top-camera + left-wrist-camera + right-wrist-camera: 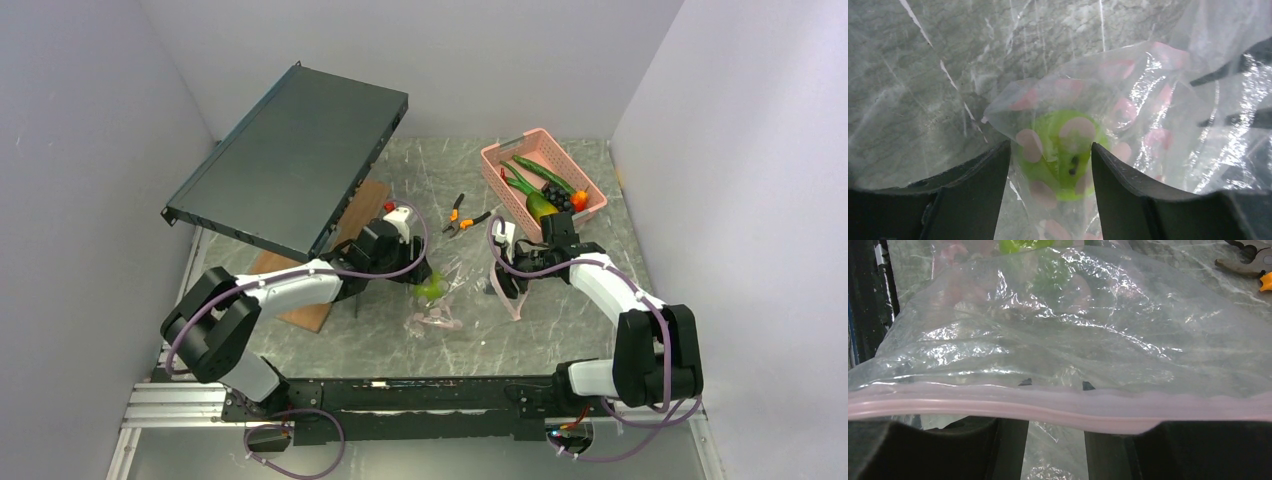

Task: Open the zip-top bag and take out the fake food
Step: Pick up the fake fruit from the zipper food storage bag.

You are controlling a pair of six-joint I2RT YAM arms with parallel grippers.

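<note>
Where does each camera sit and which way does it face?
Top external: above and behind, facing down on the grey marbled table; left arm and right arm show.
Left wrist: faces past the left claw at a green plastic fruit inside the clear crinkly bag.
Right wrist: faces across the bag's pink zip strip, right claw beneath.
All three share the bag.

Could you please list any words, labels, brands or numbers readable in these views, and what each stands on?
None can be read.
The bag carries only pink blobs, no lettering.
The dark panel, basket and pliers show no legible marks in the top view.
</note>
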